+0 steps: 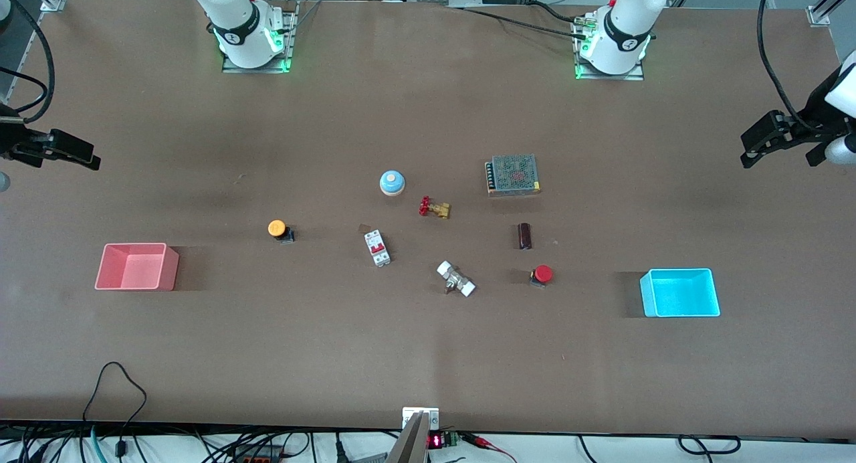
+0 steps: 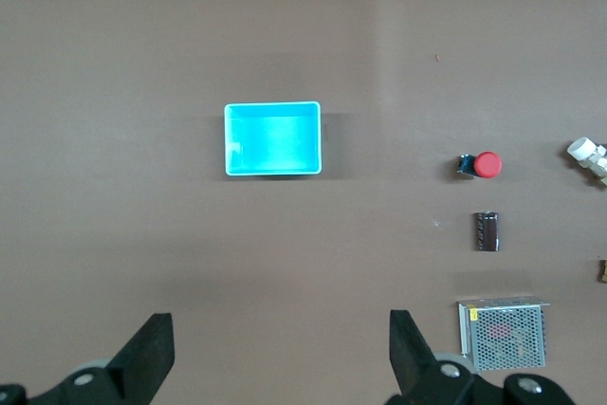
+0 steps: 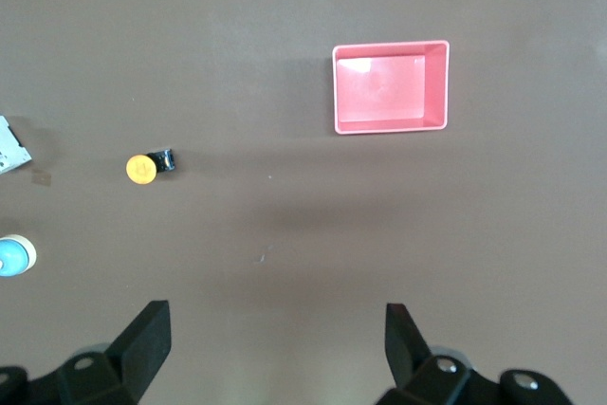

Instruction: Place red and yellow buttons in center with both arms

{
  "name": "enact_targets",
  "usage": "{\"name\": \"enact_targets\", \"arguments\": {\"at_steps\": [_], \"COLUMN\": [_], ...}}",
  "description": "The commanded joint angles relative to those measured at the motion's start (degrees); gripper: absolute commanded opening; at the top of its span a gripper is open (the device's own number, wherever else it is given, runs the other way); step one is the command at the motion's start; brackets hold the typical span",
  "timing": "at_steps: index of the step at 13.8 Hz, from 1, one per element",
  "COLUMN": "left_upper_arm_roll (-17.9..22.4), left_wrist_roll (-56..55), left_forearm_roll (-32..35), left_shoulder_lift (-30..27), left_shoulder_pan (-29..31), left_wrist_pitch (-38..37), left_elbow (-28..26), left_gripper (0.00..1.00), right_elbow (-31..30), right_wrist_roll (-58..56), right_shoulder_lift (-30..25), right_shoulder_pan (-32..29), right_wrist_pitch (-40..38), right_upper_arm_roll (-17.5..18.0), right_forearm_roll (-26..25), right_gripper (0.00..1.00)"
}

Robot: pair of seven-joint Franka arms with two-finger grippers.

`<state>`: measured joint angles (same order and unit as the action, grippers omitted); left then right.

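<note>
The cyan plastic bin (image 1: 681,293) sat nearest the camera, the pink bin (image 1: 137,267) at the right arm's end. Two buttons: the red-capped button (image 1: 542,274) near cyan, the orange-yellow button (image 1: 277,229) near pink, so probably one per arm. Left gripper (image 2: 277,358) and right gripper (image 3: 275,353) hung over their table ends, jaws wide apart, empty.

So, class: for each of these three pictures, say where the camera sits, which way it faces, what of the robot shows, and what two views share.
Front view: high across the table, facing both bases; left gripper and right gripper hang open at the table's ends.
Left wrist view: looks down past its own jaws at the cyan bin and red button.
Right wrist view: looks down past its own jaws at the pink bin and yellow button.
Shared: front and left wrist both show the red button.
</note>
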<state>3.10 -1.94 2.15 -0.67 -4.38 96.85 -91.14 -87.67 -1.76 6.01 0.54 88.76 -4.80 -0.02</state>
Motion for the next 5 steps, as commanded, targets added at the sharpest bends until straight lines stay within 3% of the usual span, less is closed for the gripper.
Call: {"name": "enact_targets", "arguments": {"at_steps": [1, 5], "left_upper_arm_roll": [0.25, 0.33], "left_wrist_roll": [2.99, 4.66], "left_forearm_roll": [-2.15, -4.35], "left_shoulder_lift": [-1.61, -1.35], "left_shoulder_pan": [0.95, 3.06], "left_wrist_pitch": [2.37, 1.85], "left_elbow": [-2.98, -2.72], "left_gripper": [1.0, 1.0], "right_elbow": [-4.88, -4.88], "right_wrist_roll": [0.18, -0.17], "right_shoulder_lift": [-5.04, -5.57], "right_shoulder_pan": [-1.24, -1.24], "right_wrist_pitch": [0.8, -0.26], "right_upper_arm_roll": [0.93, 0.93], "right_forearm_roll": [-0.25, -0.6], "right_gripper": [1.0, 1.0]}}
